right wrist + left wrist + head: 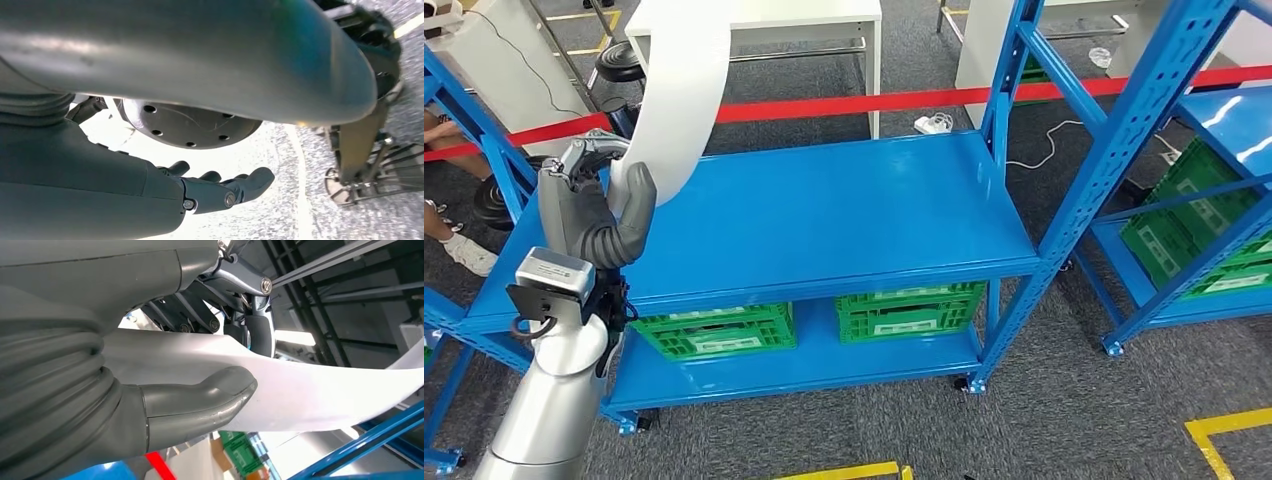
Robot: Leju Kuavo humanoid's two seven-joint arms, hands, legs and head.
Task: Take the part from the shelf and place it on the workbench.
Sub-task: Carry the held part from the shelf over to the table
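Note:
A long curved white part (682,85) rises from my left hand (594,205) up past the top of the head view, above the left end of the blue shelf (824,215). The hand grips the part's lower end, thumb pressed on its near face. In the left wrist view the thumb (200,400) lies across the white part (310,390) and the darker fingers (260,330) close behind it. My right hand (220,192) hangs over the grey floor with its fingers spread and nothing in them.
Green crates (719,330) sit on the shelf's lower level. A second blue rack (1214,180) with green crates stands at the right. A red barrier tape (854,102) runs behind the shelf, with a white table (824,20) beyond. A person's legs (449,240) show at the far left.

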